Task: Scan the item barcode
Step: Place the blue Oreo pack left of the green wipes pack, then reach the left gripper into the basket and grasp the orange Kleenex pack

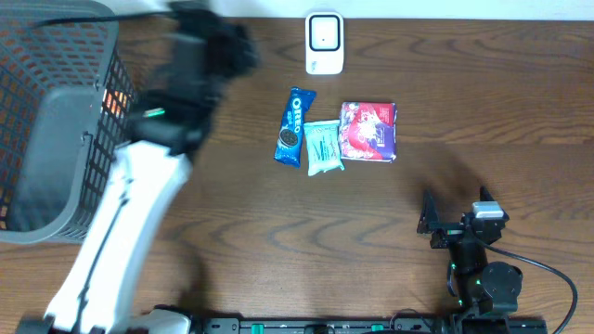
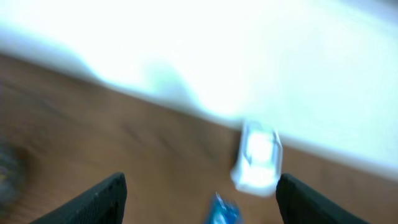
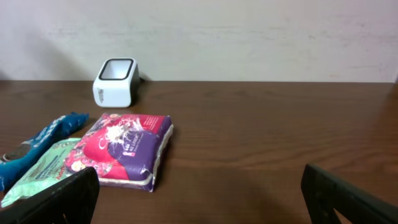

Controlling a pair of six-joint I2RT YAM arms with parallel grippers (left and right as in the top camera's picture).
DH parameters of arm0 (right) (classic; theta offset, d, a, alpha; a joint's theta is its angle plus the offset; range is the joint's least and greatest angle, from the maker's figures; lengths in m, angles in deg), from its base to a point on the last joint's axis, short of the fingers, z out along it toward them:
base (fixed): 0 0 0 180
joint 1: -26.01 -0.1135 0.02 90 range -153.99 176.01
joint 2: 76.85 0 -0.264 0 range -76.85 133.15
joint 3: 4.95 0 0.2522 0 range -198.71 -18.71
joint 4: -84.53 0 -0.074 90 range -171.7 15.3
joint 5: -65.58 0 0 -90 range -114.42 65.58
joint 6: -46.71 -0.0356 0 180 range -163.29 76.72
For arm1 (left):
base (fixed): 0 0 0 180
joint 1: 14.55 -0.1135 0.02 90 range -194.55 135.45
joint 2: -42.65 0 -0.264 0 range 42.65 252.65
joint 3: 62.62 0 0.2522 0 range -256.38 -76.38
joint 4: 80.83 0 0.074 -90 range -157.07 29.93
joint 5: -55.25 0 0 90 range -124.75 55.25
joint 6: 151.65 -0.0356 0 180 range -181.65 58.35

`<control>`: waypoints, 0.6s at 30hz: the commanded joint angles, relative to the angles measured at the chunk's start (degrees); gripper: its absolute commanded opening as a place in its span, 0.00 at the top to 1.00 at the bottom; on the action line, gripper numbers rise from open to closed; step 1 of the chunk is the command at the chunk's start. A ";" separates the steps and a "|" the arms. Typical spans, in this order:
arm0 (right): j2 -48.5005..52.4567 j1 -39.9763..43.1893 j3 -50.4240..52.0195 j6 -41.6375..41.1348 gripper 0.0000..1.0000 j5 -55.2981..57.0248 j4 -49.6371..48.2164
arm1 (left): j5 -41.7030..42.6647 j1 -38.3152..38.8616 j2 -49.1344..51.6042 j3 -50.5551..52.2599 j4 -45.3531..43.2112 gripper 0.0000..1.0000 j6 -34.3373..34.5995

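1. Jaws of the left arm too blurred from overhead to read, up over the far left of the bench (image 1: 232,232), just beside the dark mesh basket (image 1: 56,130); small orange patch (image 1: 113,100) behind the mesh, too unclear to name
2. Same view: right jaws spread wide and empty at the near right of the bench, well apart from every pack
3. Also overhead: white scanner (image 1: 325,43) at the far edge; nearer, mid-bench, three packs close together in a row, none held: blue Oreo pack (image 1: 294,126) on the left, pale green pack (image 1: 324,147) in the middle, red-and-purple pack (image 1: 368,131) on the right, edges touching or nearly so
4. Left wrist view, heavily smeared: two dark fingers (image 2: 106,199) at the lower corners, left jaws wide with nothing between; scanner as a white blur ahead on the brown bench, a scrap of the blue pack at the bottom edge
5. Right wrist view, sharp: dark fingers (image 3: 56,199) at both lower corners, right jaws wide, only bare bench between; red-and-purple pack flat, left of centre, green pack against its left side, Oreo pack farther left; scanner upright behind them near the pale wall (image 3: 249,37)
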 commanded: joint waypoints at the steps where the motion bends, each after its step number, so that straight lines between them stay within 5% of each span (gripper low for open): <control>1: -0.17 -0.50 0.09 0.26 0.01 0.02 0.20 | -1.57 -14.32 -6.38 -0.55 -2.36 0.23 -4.66; 6: -0.17 -0.50 0.09 0.26 0.01 0.00 0.20 | -1.51 -34.75 -4.76 -0.52 -1.31 0.23 -4.98; 9: -0.17 -0.50 0.09 0.26 0.01 0.02 0.20 | -1.14 -40.52 0.44 -0.52 2.01 0.23 -4.96; 15: -0.20 -0.50 0.09 0.26 0.01 0.02 0.20 | 21.53 -48.00 12.83 -0.52 0.85 0.23 -1.05; 18: -0.17 -0.50 0.09 0.26 0.01 0.02 0.20 | 26.45 -48.19 17.29 -0.52 -0.33 0.23 -0.85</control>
